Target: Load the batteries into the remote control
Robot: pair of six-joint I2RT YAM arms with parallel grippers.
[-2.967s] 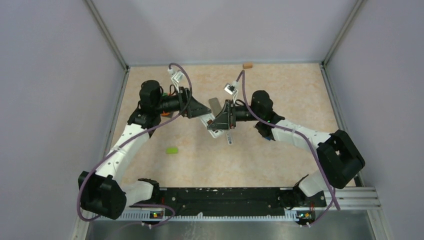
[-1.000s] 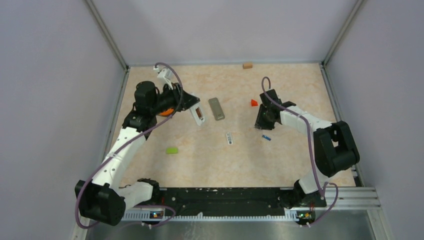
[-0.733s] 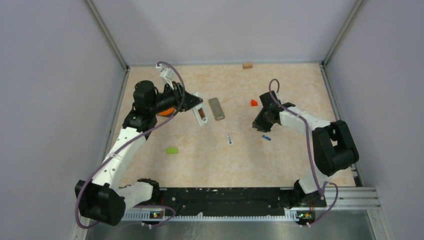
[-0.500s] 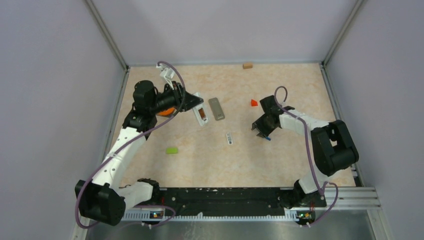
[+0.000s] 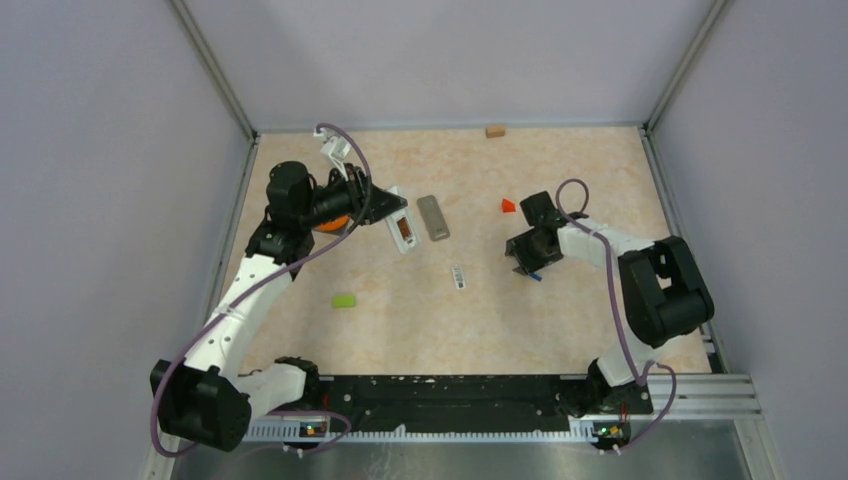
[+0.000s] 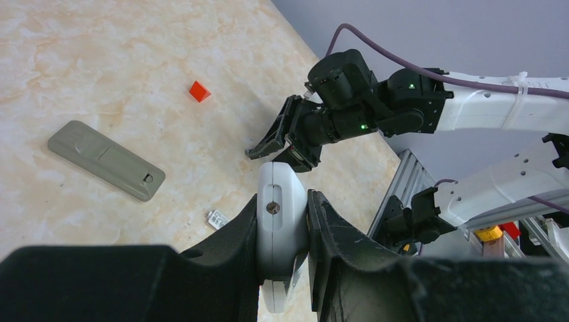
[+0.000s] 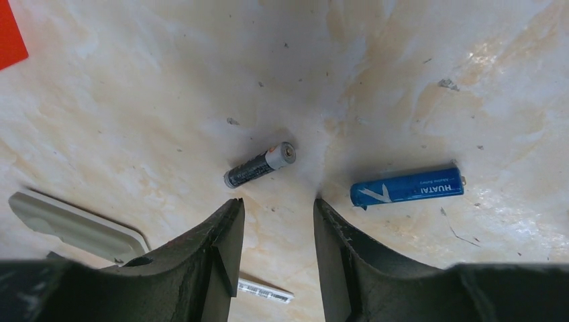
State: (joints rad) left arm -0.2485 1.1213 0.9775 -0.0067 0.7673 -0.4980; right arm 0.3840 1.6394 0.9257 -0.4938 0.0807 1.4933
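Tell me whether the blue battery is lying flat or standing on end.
Lying flat: in the right wrist view the blue battery rests on its side on the table, its whole length and label showing.

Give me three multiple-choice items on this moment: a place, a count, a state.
1. Where is the blue battery? A) on the table beside the dark battery B) on the grey cover C) on the red wedge
2. How many batteries show in the right wrist view? A) one B) two C) four
3. The left gripper is: A) open B) shut on the remote C) shut on the grey cover
Answers: 1 A, both lie on bare table; 2 B, one blue, one dark; 3 B, its fingers clamp the remote.
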